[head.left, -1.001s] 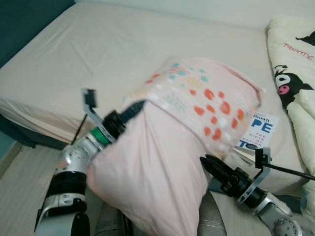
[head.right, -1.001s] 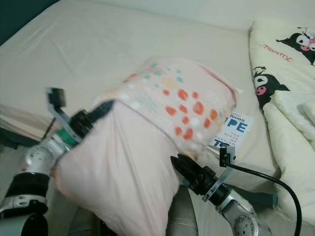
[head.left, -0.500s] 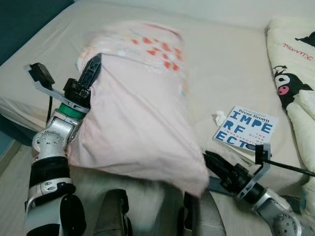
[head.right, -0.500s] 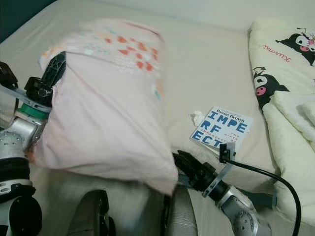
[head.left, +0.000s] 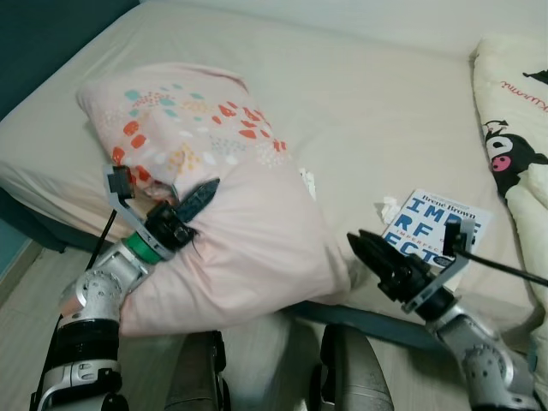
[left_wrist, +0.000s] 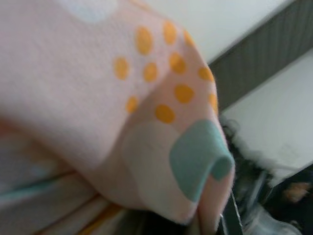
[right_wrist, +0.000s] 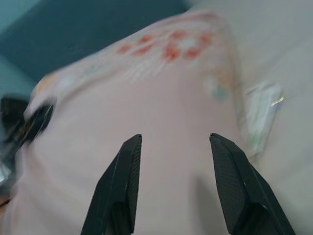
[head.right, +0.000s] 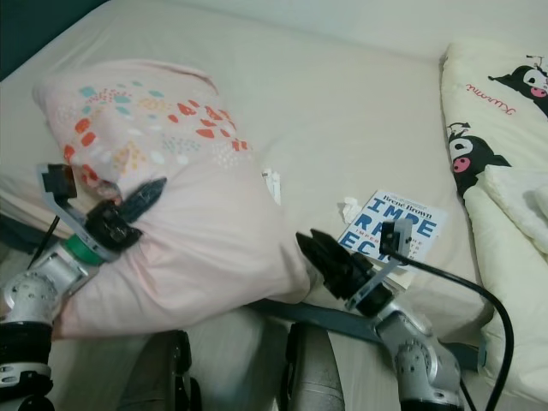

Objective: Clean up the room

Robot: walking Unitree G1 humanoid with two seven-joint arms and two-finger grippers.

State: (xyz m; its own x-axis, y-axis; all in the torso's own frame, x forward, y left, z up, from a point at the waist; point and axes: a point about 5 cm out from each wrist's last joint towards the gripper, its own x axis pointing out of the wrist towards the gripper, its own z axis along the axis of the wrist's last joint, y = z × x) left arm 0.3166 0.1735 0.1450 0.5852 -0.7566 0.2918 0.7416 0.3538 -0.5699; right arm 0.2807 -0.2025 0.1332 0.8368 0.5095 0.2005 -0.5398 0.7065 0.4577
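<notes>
A pink pillow (head.left: pixel 231 231) with coloured dots lies on the left part of the bed (head.left: pixel 360 94), its near end hanging over the front edge. My left gripper (head.left: pixel 195 199) is at the pillow's near-left side and shut on its fabric, one black finger on top. The left wrist view has that dotted pillow cover (left_wrist: pixel 98 98) right against the lens. My right gripper (head.left: pixel 364 248) stands open just off the pillow's near-right corner, with nothing between its fingers (right_wrist: pixel 122 181); the pillow (right_wrist: pixel 161 98) lies beyond them.
A blue and white book (head.left: pixel 437 227) lies on the bed to the right of the pillow, with a crumpled tissue (head.left: pixel 387 205) and a small wrapper (head.left: pixel 306 181) beside it. A cream blanket with cartoon figures (head.left: pixel 514 145) fills the right side. A dark teal wall (head.left: pixel 43 34) borders the left.
The pillow has swung to the left and come down to rest on the bed, with my left gripper lowering alongside it. My right gripper has risen a little, apart from the pillow.
</notes>
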